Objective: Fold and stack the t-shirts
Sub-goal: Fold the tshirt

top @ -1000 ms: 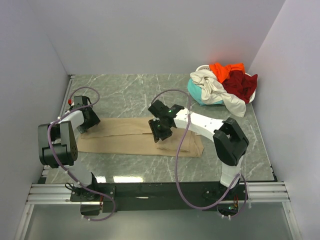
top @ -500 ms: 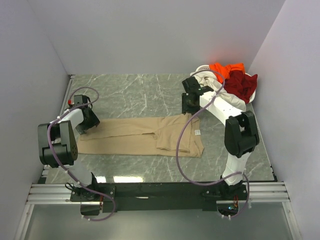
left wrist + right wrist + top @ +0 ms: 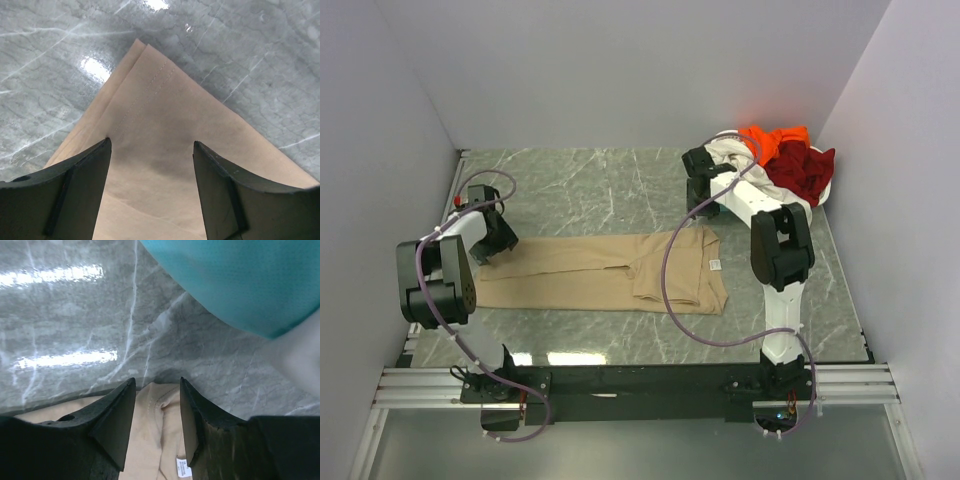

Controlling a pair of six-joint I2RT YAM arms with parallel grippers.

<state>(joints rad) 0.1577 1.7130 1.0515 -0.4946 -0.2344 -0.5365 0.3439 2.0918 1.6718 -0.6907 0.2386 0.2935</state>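
Moved: the right gripper (image 3: 705, 207) has swung off the middle of the tan t-shirt (image 3: 590, 275) to just past its far right corner. The left gripper (image 3: 483, 252) stays at the shirt's left end.
Tan t-shirt: soft, matte, smooth-woven cloth. It is folded into a long flat band across the table (image 3: 580, 185), with a wider doubled flap at its right end and a small white label (image 3: 716, 266) on that flap.
Tan hem: the left wrist view shows two layered edges ending in a point, with a double row of stitching along them.
Table: glossy grey-green marble pattern with pale veins and bright glare patches.
Heap: lies beyond the tan t-shirt's right end. It is a crumpled mound of the cream-white shirt (image 3: 732, 158), the bright orange shirt (image 3: 772, 138) and the dark red shirt (image 3: 807, 170).
Teal shirt (image 3: 240, 280): fine-knit, with a rounded edge, lying just past the tan t-shirt's far corner.
Right claw (image 3: 156, 385): the jaws are partly apart and grip nothing. The tan collar edge and label (image 3: 183, 467) show in the gap, and the teal cloth lies ahead of the tips, not touching them.
Left claw (image 3: 151, 145): the dark, curved jaws are spread wide and hold nothing. They straddle the tan cloth near its pointed corner; I cannot tell whether they touch it.
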